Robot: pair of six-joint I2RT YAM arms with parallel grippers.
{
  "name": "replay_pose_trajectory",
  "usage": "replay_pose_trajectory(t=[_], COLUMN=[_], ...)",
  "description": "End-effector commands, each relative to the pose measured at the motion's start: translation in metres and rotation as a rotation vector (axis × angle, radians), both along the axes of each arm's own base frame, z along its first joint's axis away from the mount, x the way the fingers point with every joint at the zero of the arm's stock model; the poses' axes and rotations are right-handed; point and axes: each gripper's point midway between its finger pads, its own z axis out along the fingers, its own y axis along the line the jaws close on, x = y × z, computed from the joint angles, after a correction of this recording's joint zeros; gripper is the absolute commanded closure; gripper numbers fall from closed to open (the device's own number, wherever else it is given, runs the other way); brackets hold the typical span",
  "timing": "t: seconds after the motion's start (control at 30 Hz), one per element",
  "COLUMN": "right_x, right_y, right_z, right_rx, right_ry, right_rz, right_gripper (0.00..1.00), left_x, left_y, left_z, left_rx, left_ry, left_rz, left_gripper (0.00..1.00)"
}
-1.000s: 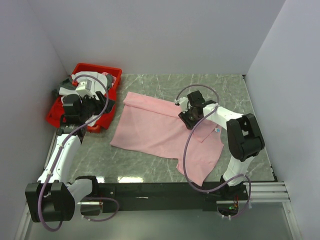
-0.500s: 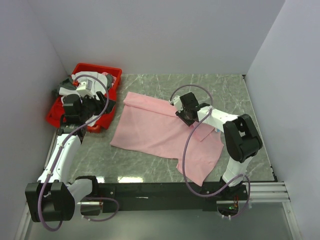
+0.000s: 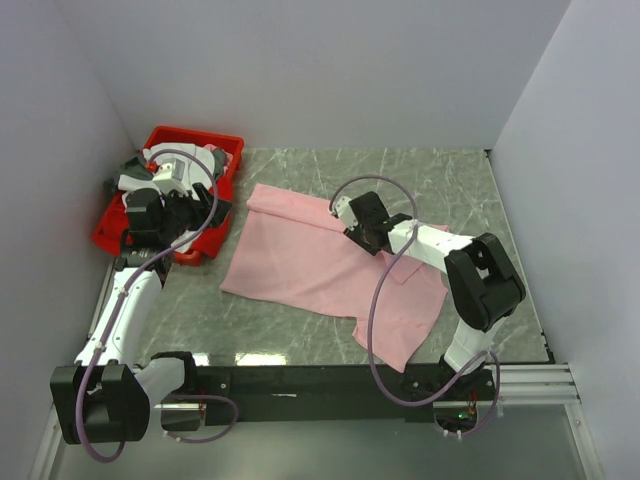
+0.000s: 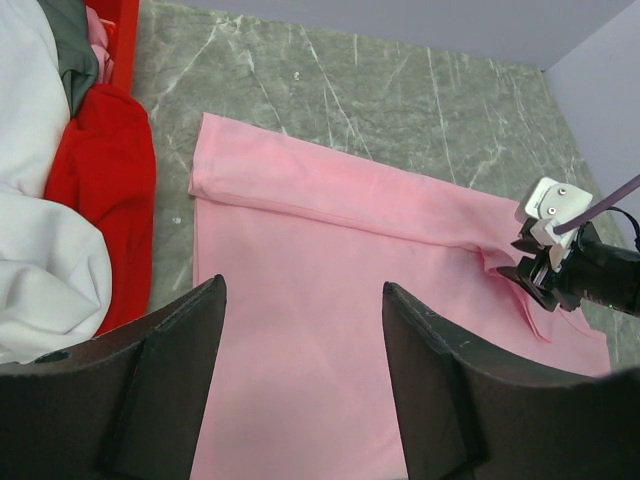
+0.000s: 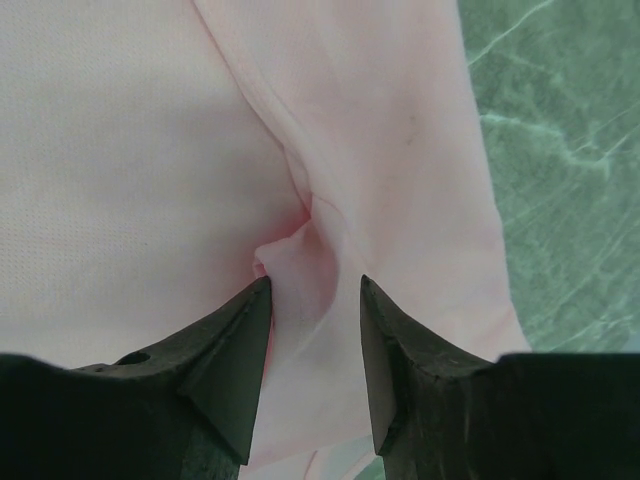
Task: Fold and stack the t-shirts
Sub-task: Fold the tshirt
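Pale, plain walls enclose a green-grey marbled table (image 3: 440, 170). Far left, a red plastic bin (image 3: 233, 165) holds crumpled white t-shirts (image 4: 40, 260) and a dark grey t-shirt (image 4: 75, 50). The left hand (image 4: 302, 290) hangs at the bin's right edge, fingers spread wide, empty. Mid-table, the pink t-shirt (image 3: 300, 255) lies flat, a smooth knit with its far edge folded over and its long axis running far-left to near-right. The right hand (image 5: 314, 285) is at a puckered ridge of it, fingers partly open.
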Motion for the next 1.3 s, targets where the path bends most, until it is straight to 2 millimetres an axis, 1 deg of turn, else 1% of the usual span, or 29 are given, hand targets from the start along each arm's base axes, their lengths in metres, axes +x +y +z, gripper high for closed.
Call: replay_pose_trajectory(t=[0.0,0.13,0.23,0.33,0.5,0.6,0.8,0.97,1.07,1.17,1.27], right_x=[0.01,0.003,-0.006,-0.011,-0.015,-0.012,-0.009,-0.008,-0.008,-0.007,-0.007], right_y=[0.007,0.017,0.025,0.027,0.026,0.022,0.022,0.017,0.014,0.015,0.018], right_z=[0.031,0.035,0.029,0.02,0.008,0.004,-0.004,-0.01,-0.011,-0.007,-0.003], right_rx=[-0.009,-0.008,-0.01,-0.023,-0.043,-0.068,-0.092,-0.12,-0.13,-0.121,-0.107], right_ry=[-0.113,-0.106,-0.063,-0.022,0.016,0.014,0.026,0.029,0.019,0.007,0.001], right_rz=[0.026,0.095,0.161,0.185,0.189,0.178,0.179,0.174,0.166,0.163,0.167], right_gripper=[0.52,0.52,0.53,0.54,0.55,0.55,0.56,0.58,0.62,0.69,0.81], left_x=[0.0,0.0,0.0,0.0,-0.001,0.0,-0.001,-0.001,-0.001,-0.002,-0.002], left_y=[-0.004,-0.005,-0.004,-0.004,-0.004,-0.005,-0.005,-0.006,-0.005,-0.006,-0.006], left_z=[0.009,0.009,0.008,0.01,0.01,0.009,0.01,0.011,0.011,0.011,0.012], left_rx=[0.001,0.0,0.0,0.002,0.001,-0.002,-0.001,0.0,0.001,-0.001,-0.001], left_ry=[-0.037,-0.04,-0.037,-0.04,-0.042,-0.039,-0.041,-0.045,-0.046,-0.046,-0.047], left_rz=[-0.024,-0.028,-0.027,-0.027,-0.029,-0.031,-0.033,-0.035,-0.033,-0.036,-0.036], left_gripper=[0.31,0.31,0.31,0.31,0.31,0.31,0.31,0.31,0.31,0.31,0.31])
